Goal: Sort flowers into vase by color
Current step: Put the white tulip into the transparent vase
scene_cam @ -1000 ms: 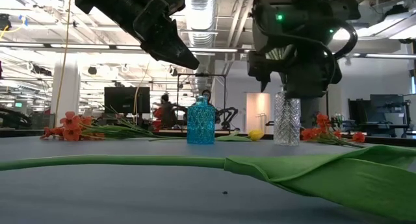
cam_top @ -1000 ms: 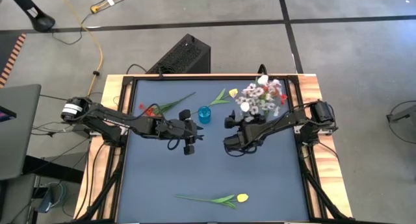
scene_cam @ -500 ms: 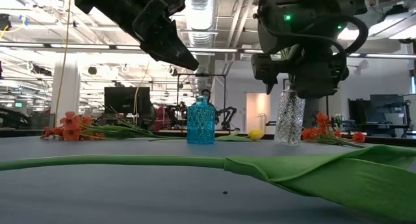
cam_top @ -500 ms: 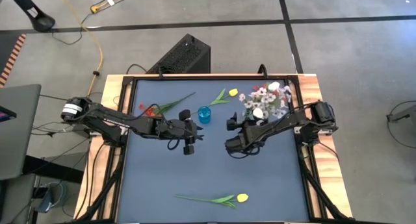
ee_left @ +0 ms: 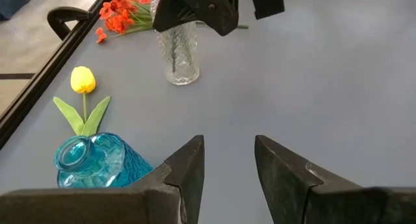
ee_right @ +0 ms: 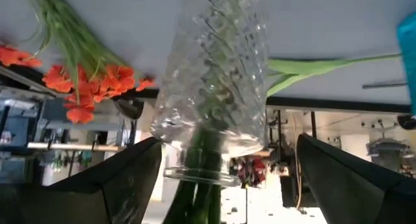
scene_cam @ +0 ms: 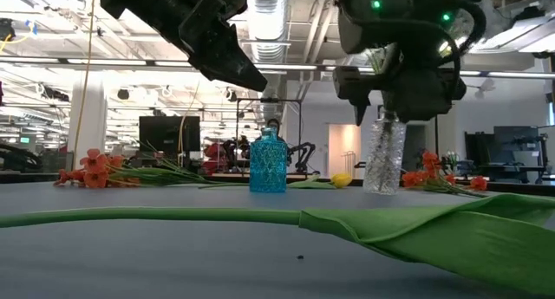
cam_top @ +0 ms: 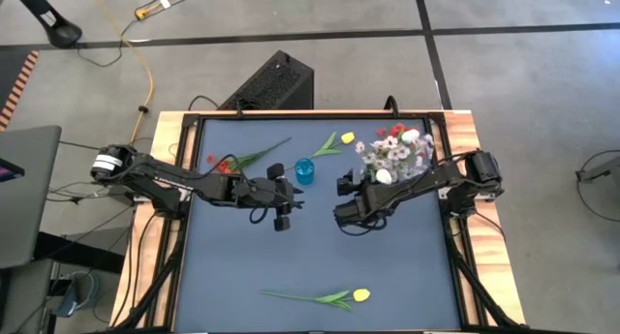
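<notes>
A clear cut-glass vase (scene_cam: 382, 159) holds a bunch of white and pink flowers (cam_top: 392, 152). It stands tilted, with its foot on the table. My right gripper (cam_top: 354, 184) is open around its neck; this also shows in the low view (scene_cam: 397, 104) and the right wrist view (ee_right: 229, 141). My left gripper (cam_top: 294, 194) hangs open and empty above the table next to a blue glass vase (cam_top: 305, 170). A yellow tulip (cam_top: 329, 297) lies near the front edge. Another yellow tulip (cam_top: 339, 141) and red flowers (cam_top: 225, 164) lie at the back. My right gripper has one finger (ee_right: 133, 175) against the clear vase's neck just below the rim (ee_right: 159, 134). The other finger (ee_right: 344, 178) stands a little apart from it. The fingers come about level from the table's near side, one on each side of the neck. The vase leans with its foot on the table.
More red flowers (scene_cam: 434, 173) lie on the table behind the clear vase. The table's raised frame (cam_top: 194, 121) runs around the dark mat. The mat's middle and near half hold only the front tulip.
The clear vase has tipped from upright to leaning, its top going toward the table's right while its foot stays on the table. The flower heads have swung the same way. My right gripper has shifted slightly with the neck. My left arm has kept still.
</notes>
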You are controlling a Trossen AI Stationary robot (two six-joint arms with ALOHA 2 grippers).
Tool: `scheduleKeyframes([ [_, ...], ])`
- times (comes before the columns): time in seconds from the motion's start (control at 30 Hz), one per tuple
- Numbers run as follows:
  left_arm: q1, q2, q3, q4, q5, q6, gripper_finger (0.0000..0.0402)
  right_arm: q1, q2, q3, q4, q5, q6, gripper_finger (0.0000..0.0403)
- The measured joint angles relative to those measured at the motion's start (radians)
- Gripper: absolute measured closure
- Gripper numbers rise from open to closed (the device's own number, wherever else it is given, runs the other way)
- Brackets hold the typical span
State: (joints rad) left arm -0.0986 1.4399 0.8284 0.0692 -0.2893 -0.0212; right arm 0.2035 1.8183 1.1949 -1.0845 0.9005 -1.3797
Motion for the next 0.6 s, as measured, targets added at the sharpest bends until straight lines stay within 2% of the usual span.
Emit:
scheduleKeyframes([
  [0.07, 0.0, 0.0, 0.0, 0.0, 0.0, 0.0, 0.0276, -0.004, 0.0, 0.019, 0.011, -0.031, -0.011, 0.0023],
  [0.13, 0.0, 0.0, 0.0, 0.0, 0.0, 0.0, 0.0276, -0.009, 0.003, 0.036, 0.082, -0.187, 0.005, 0.0023],
  [0.23, 0.0, 0.0, 0.0, -0.002, 0.0, -0.001, 0.0276, -0.008, 0.014, 0.044, 0.157, -0.341, 0.003, 0.0023],
  [0.33, -0.006, 0.0, 0.0, -0.015, -0.002, -0.004, 0.0276, -0.013, 0.002, 0.064, 0.241, -0.354, 0.024, 0.0023],
  [0.43, -0.012, 0.0, 0.0, -0.02, -0.003, -0.003, 0.0276, -0.015, 0.01, 0.054, 0.214, -0.367, 0.043, 0.0023],
  [0.6, -0.013, 0.0, 0.0, -0.017, -0.004, 0.003, 0.0276, -0.007, 0.002, 0.061, 0.223, -0.464, 0.279, 0.0023],
])
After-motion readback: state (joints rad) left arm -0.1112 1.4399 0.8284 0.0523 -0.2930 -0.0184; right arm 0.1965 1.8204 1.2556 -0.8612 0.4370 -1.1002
